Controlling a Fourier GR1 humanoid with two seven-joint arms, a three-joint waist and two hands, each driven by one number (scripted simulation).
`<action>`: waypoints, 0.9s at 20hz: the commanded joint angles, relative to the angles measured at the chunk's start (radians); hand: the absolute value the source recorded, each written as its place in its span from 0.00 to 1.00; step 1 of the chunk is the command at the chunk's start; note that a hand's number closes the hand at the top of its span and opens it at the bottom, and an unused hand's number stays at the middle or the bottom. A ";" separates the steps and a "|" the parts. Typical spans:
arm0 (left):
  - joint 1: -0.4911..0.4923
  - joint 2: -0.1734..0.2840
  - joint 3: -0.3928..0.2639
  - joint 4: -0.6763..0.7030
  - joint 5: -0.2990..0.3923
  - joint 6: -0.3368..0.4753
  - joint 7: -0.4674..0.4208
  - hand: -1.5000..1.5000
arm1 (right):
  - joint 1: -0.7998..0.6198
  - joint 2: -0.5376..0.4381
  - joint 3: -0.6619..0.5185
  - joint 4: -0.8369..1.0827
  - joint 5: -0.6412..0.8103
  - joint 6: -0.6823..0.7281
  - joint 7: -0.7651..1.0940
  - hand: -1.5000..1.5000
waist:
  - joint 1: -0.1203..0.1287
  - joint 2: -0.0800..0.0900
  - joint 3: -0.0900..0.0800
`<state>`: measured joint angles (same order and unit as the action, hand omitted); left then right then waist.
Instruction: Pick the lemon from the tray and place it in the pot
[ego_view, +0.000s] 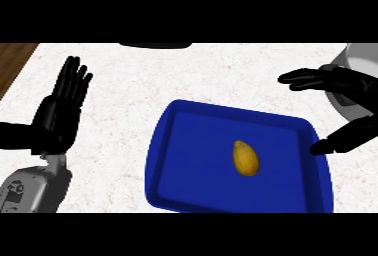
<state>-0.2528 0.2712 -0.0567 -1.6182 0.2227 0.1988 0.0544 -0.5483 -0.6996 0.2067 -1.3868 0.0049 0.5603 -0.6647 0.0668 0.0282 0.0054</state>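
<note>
- One lemon (246, 158) lies alone on the floor of the blue tray (171, 150), right of the tray's middle, long axis running near to far, clear of every wall.
- I judge it light and stiff enough to take a squeeze without bruising, but its rounded, smooth skin could let it roll or squirt out of a pinch.
- I would take hold across its short middle, thumb on one long side and fingers on the other, not at the tapered ends where it narrows.
- Lying flat on the tray floor, it leaves little room underneath, so I expect the fingertips must come down close to the floor on both sides.
- My right hand (354, 97) hangs over the tray's far right corner, thumb and fingers spread wide in a curve and grasping nothing, apart from the lemon.
- My left hand (63, 107) rests at the left edge, fingers straight and up, released.
- Only a grey rim of the pot (362, 57) shows at the far right, partly behind the right hand, so the carry looks short.
</note>
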 joint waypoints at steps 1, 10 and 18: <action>-0.024 0.005 0.011 0.035 0.001 -0.012 -0.008 0.50 | -0.083 -0.083 0.085 0.070 0.165 0.099 -0.201 0.00 | -0.005 -0.004 -0.003; -0.049 0.019 0.053 0.112 0.001 -0.034 -0.025 0.50 | -0.150 -0.050 0.323 0.139 0.403 -0.061 -0.257 0.00 | -0.045 -0.020 -0.005; -0.033 -0.024 0.043 0.088 -0.040 0.000 -0.022 0.50 | -0.199 0.060 0.380 0.195 0.489 -0.056 -0.134 0.00 | -0.060 -0.028 -0.006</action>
<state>-0.2783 0.2630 -0.0057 -1.5324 0.2022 0.1890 0.0242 -0.7292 -0.6694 0.5670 -1.2012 0.4561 0.4034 -0.7772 0.0180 0.0043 0.0001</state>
